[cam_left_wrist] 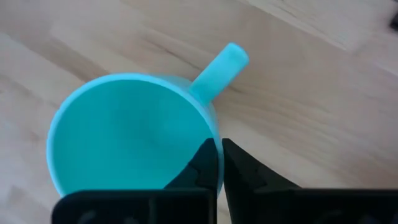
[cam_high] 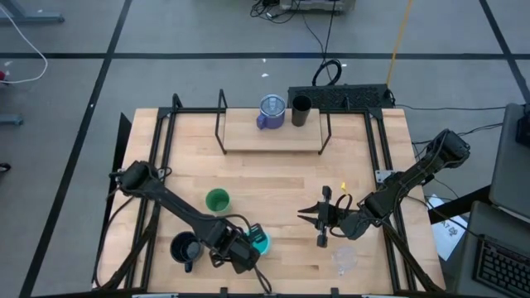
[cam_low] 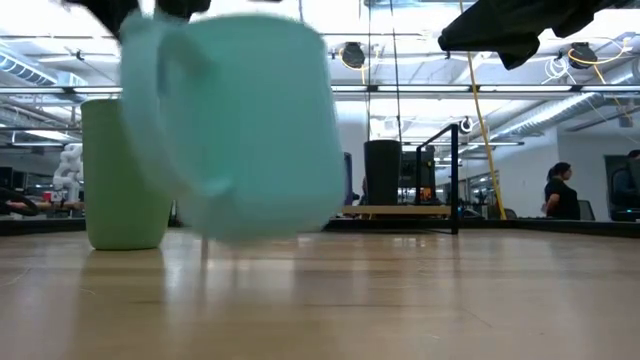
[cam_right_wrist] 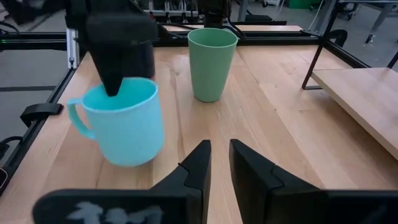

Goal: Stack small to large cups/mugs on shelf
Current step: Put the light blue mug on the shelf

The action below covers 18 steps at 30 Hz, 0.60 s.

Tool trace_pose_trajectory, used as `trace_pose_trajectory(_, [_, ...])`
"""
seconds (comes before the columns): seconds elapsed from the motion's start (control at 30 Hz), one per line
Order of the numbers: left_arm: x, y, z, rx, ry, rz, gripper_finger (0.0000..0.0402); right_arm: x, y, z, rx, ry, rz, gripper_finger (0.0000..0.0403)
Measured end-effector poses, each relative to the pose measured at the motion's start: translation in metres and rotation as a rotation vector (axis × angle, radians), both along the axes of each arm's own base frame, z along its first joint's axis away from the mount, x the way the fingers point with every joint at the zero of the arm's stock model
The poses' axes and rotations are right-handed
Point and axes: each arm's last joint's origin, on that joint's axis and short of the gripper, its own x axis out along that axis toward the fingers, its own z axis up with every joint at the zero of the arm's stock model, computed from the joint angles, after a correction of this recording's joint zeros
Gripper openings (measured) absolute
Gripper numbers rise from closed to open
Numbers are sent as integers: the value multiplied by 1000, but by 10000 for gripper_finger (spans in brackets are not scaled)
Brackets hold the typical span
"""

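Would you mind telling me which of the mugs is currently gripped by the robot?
The cyan mug: the left gripper has its jaws shut on its rim. The black mug sits apart on the table; the blue-purple mug stands on the shelf.

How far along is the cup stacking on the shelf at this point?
Done: the blue-purple mug and dark tumbler stand side by side on the shelf, unstacked. In hand: the left end effector is shut on the cyan mug rim. Left: the green cup, black mug and clear cup remain on the table.
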Motion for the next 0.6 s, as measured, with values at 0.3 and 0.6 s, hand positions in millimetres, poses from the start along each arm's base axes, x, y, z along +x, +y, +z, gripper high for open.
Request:
trace_pose_trajectory(0.3, [-8, 24, 41, -39, -72, 44, 9, 0, 0, 0, 0, 0, 0, 47])
trace_pose_trajectory(0.6, [-20, 71, 83, -26, -144, 156, 9, 0, 0, 0, 0, 0, 0, 47])
